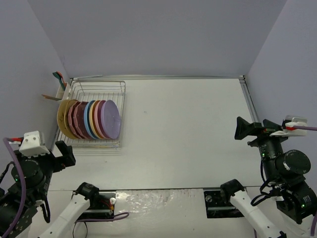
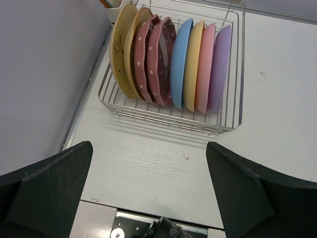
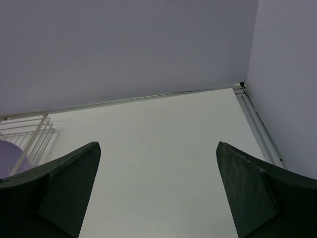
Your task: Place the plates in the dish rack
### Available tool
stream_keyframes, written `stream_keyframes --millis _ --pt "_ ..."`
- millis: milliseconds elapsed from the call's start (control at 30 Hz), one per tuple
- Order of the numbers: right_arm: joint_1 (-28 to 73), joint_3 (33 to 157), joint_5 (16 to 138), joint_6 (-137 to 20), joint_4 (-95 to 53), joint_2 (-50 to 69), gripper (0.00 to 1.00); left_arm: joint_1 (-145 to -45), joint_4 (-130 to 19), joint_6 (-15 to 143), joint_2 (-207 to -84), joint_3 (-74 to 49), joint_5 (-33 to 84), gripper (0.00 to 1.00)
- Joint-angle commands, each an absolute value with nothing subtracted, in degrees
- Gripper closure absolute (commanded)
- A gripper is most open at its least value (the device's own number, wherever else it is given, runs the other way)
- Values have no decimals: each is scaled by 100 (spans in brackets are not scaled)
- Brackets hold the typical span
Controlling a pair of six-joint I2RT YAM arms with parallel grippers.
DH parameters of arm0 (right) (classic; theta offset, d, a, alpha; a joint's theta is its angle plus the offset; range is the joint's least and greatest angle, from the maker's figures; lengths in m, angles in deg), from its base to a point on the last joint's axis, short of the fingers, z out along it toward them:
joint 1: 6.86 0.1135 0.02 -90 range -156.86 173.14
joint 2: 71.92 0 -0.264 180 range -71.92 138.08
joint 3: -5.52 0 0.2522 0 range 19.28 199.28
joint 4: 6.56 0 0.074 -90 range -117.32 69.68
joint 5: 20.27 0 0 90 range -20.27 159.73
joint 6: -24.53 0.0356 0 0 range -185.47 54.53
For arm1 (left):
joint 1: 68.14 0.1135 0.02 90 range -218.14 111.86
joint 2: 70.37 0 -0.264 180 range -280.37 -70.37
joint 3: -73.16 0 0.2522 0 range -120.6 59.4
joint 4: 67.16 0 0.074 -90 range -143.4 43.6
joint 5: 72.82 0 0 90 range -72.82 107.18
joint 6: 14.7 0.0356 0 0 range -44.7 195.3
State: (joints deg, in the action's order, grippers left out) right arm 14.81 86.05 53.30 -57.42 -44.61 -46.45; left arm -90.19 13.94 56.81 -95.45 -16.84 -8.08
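Silver wire forms the dish rack (image 1: 99, 89), the reference for every position below. Eight plates (image 1: 91, 119) stand on edge between its tines in one close row, each touching or just beside its neighbour, and the row spans the rack from its wall side to its open side.

Seen from my left wrist, the order across the dish rack (image 2: 237, 69) is as follows:
- two tan plates (image 2: 121, 49) at the wall end
- two dark pink speckled plates (image 2: 151, 62)
- a blue plate (image 2: 179, 59)
- a yellow-tan plate (image 2: 193, 64)
- a light pink plate (image 2: 204, 67)
- a lilac plate (image 2: 221, 59) at the open end

A white caddy (image 1: 62, 92) hangs on the rack's far wall-side corner. Handles (image 1: 59, 77) stick up from it; what they belong to I cannot tell.

My left gripper (image 2: 148, 145) hangs above the table (image 1: 183, 129) on the near side of the rack, apart from it. Its fingers (image 2: 54, 188) are spread wide with nothing between them.

My right gripper (image 3: 158, 145) is well apart from the rack, off beyond its lilac-plate side, likewise spread wide and empty. From that wrist only a corner of the rack (image 3: 34, 126) and an edge of the lilac plate (image 3: 7, 158) show.
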Motion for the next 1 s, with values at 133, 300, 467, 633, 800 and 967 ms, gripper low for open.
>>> stream_keyframes --millis 133,300,467,633,800,967 --pt "1458 8646 5291 -6129 -4607 -4646 0 -9012 2135 5636 -9270 -2110 -1252 3" --pt "1458 8615 5551 -6094 -4607 -4515 0 -9026 2259 5653 -9157 -2190 -1476 3" --pt "1458 8643 5818 -6111 -4633 -4529 0 -9056 2244 5655 -9169 -2177 -1627 3" --pt "1467 8599 5840 -6055 -4624 -4599 0 -9117 2131 5615 -9146 -2128 -1813 3" --pt "1520 8599 5839 -6053 -4622 -4660 0 -9143 2227 5506 -9171 -2094 -1561 3" --pt "1578 8548 5845 -6075 -4613 -4644 0 -9152 2207 5416 -9190 -2033 -1547 3"
